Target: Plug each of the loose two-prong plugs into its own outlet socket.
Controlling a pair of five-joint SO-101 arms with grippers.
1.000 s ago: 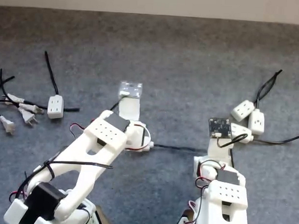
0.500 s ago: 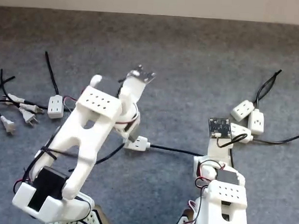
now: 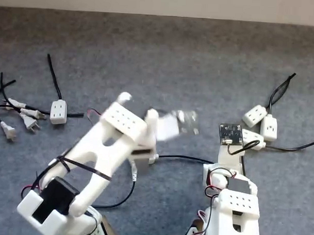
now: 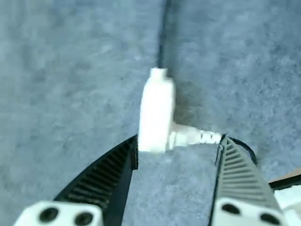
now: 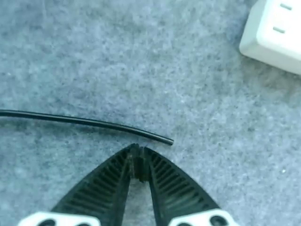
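Near the middle of the grey carpeted table [image 3: 210,57], the left gripper [image 4: 178,141] hangs with its jaws spread wide over a white socket block [image 4: 157,110]. A ribbed plug stub [image 4: 195,136] meets the block's side at a right angle, and a black cable [image 4: 162,33] leaves its far end. Whether that plug is fully seated cannot be told. At the right, the right gripper [image 5: 137,157] has its jaws pressed together on nothing, just short of a loose cable end [image 5: 94,122], with a slotted socket [image 5: 275,33] farther off. Four loose two-prong plugs [image 3: 29,122] lie at the far left beside a single socket [image 3: 58,111]. Three more sockets [image 3: 270,127] cluster at the right, well apart from the plugs.

Judged step: taking hold of the block at centre. To do it well, the jaws should close squarely across the block's narrow sides, clear of stub and cable, so the piece does not twist. For each insertion to come, the plug is best held by its body, with the prongs lined up with the slots. The other gripper should brace the socket, and the push should be kept straight.
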